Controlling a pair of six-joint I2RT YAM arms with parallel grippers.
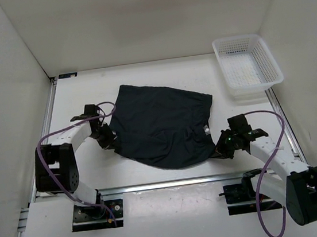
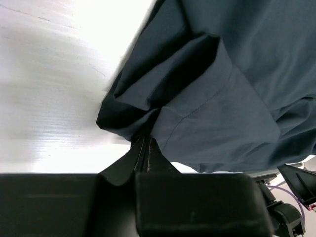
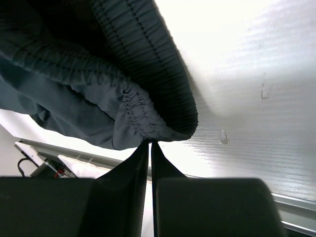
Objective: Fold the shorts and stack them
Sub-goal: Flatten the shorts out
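Observation:
The dark navy shorts (image 1: 162,124) lie spread across the middle of the white table. My left gripper (image 1: 110,141) is at their near-left hem, shut on a bunched fold of the shorts (image 2: 197,94); the two fingers pinch the cloth at their tips (image 2: 144,139). My right gripper (image 1: 219,150) sits at the near-right corner. It is shut on the gathered waistband (image 3: 143,116), and the fabric hangs from the fingertips (image 3: 150,143) a little above the table.
A white mesh basket (image 1: 247,64) stands at the back right corner of the table. White walls close in the left, back and right sides. A metal rail (image 1: 172,184) runs along the table's near edge.

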